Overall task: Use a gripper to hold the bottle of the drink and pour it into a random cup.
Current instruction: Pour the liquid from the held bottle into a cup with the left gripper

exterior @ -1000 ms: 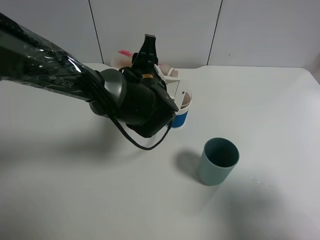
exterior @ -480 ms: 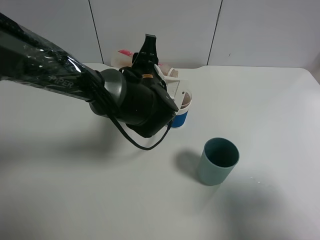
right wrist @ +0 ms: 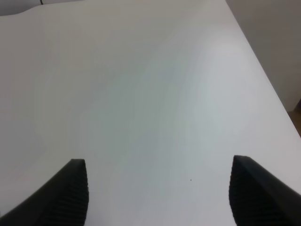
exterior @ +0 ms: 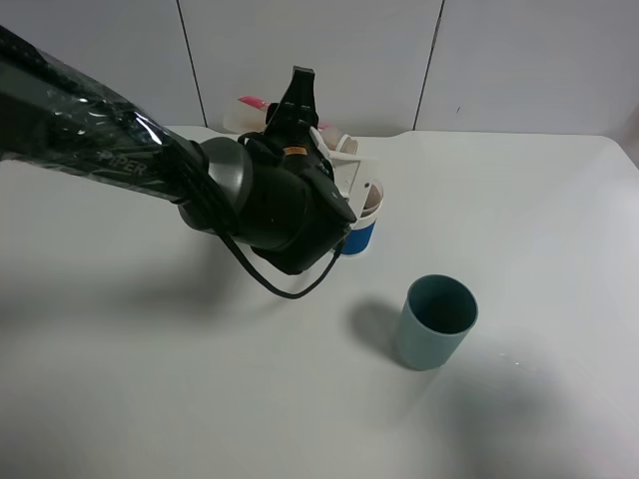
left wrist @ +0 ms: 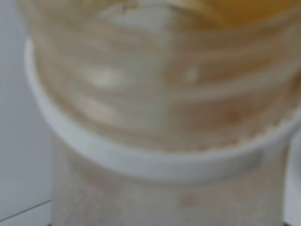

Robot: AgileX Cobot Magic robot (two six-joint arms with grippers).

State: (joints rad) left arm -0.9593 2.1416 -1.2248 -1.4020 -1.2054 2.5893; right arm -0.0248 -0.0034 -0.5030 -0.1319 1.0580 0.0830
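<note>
- Currently the small clear plastic wide-mouthed bottle point(left wrist: 155, 84) is up off the white surface point(exterior: 150, 399). It is carried at the tip of the left gripper point(exterior: 310, 125), just above and behind the short clear cup with a wide blue band point(exterior: 359, 238).
- From the high camera the black arm hides most of the bottle. How far it is tipped over the blue-banded cup cannot be told.
- The left gripper has its jaws partly closed, clamped on the bottle. The bottle's ribbed, threaded neck fills the left wrist view in a blur.
- An amber tint of the drink point(left wrist: 235, 7) shows at one edge of that view. How much is inside cannot be read.
- The right gripper point(right wrist: 160, 188) hangs over bare surface with its jaws wide apart, holding nothing.
- Handling, as a judgement: the bottle looks light and thin-walled, so a hard squeeze would likely buckle it or push drink out of the open mouth.
- Its smooth plastic is probably slippery, more so if wet.
- The best hold seems to be around the body below the threads, leaving the mouth free. A slow tilt should stop the drink surging out.
- A dark teal cup point(exterior: 436, 321) stands well apart from the blue-banded cup, upright and nearer the camera.
</note>
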